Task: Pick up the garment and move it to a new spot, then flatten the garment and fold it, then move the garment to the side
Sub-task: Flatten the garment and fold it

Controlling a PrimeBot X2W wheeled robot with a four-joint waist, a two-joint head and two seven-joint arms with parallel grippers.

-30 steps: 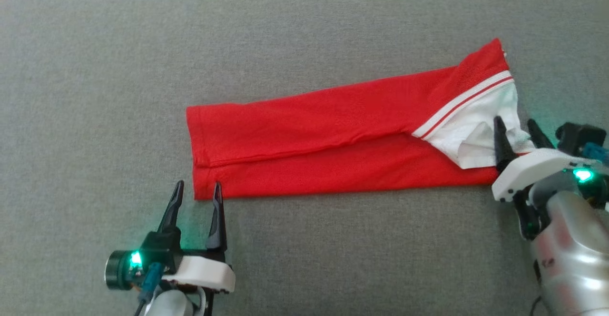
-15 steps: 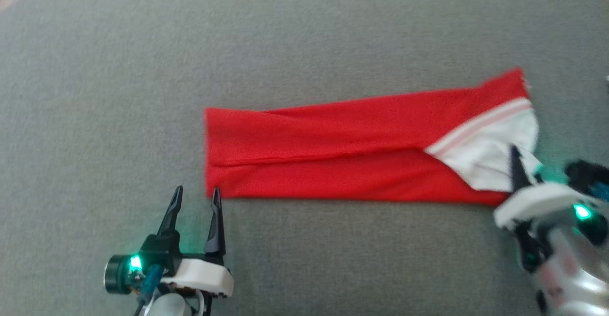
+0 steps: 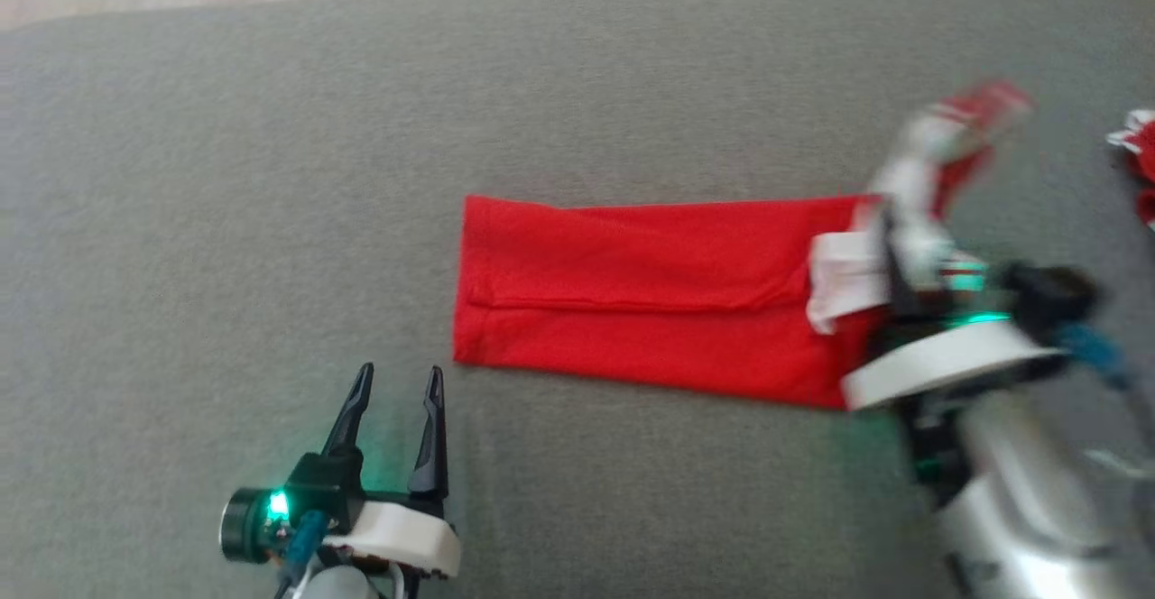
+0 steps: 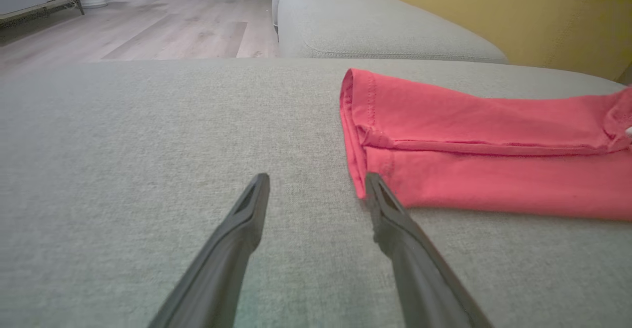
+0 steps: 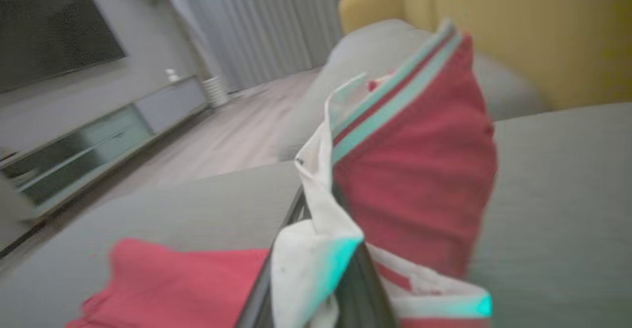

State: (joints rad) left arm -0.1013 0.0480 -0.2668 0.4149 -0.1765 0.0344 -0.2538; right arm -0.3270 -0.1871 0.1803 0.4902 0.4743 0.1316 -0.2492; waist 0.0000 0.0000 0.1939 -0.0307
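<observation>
Near the front edge of the grey sofa cushion (image 3: 226, 220), the left gripper (image 3: 400, 372) hovers with its fingers spread and empty, just beside the near left corner of the red garment (image 3: 650, 301). The garment lies in a long fold across the cushion's middle. At its right end the right gripper (image 3: 898, 247) pinches the white-trimmed part, which stands raised off the cushion.

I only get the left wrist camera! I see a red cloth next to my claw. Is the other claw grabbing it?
Observer: Yes, the right claw is shut on the garment.
Operator: Is that end lying flat?
Observer: No, its striped end is held up off the sofa.
Operator: Is anything else over there?
Observer: A second red and white cloth sits at the head view's right edge.
</observation>
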